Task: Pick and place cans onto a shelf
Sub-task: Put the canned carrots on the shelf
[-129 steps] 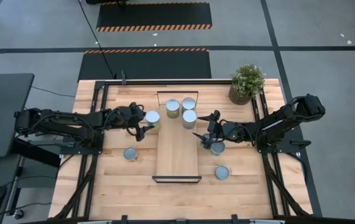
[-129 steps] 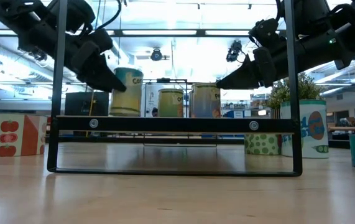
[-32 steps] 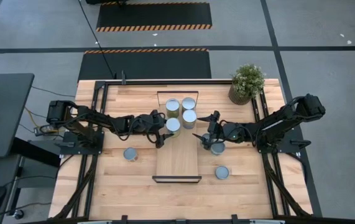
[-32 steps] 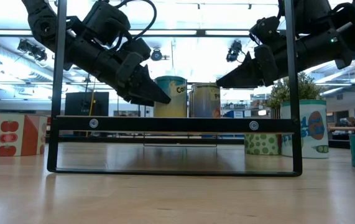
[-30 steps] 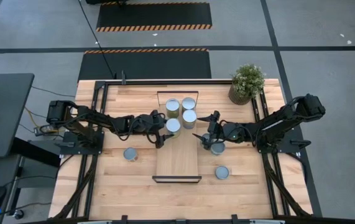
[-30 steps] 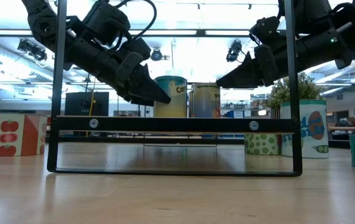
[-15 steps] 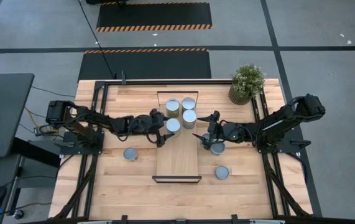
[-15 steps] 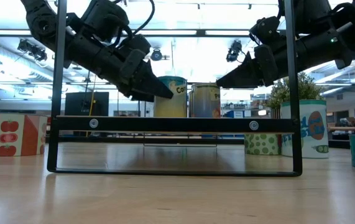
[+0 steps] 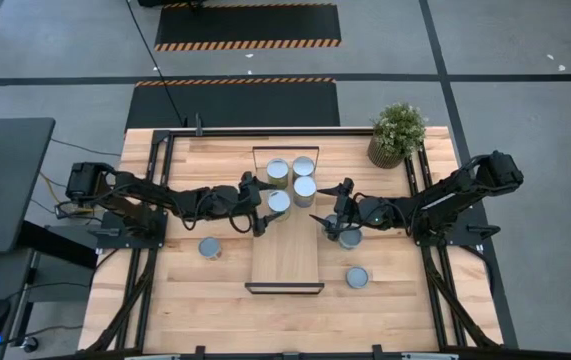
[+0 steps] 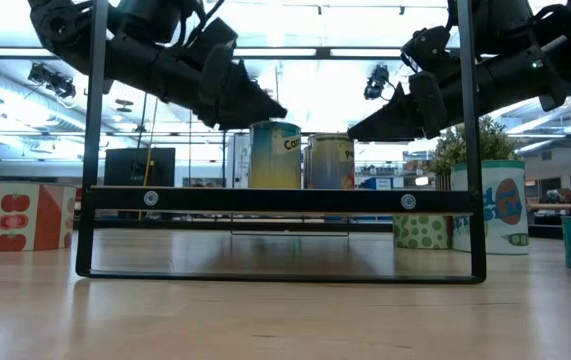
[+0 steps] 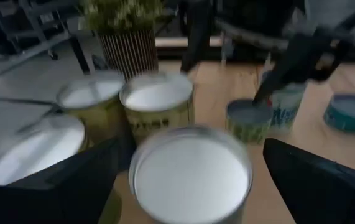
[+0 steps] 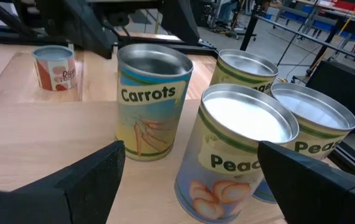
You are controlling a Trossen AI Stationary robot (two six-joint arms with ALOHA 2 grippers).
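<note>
Four cylindrical metal cans with shiny round tops stand clustered at the far end of the long light-wood shelf (image 9: 285, 240): the nearest (image 12: 153, 102) is labelled "Carrots", while another (image 12: 234, 155) reads "Pea…". Left gripper (image 9: 262, 212), fingers spread wide, hangs just above and beside the carrot can, holding nothing. Right gripper (image 9: 323, 219), fingers apart, hovers at the shelf's right edge over a tabletop can (image 9: 350, 237); three more cans (image 9: 209, 247) (image 9: 357, 277) sit on the wooden table (image 9: 195, 300).

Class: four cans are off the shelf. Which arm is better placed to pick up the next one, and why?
Right. The right gripper hangs open beside a loose can, while the left gripper is open by the carrots can on the shelf.
</note>
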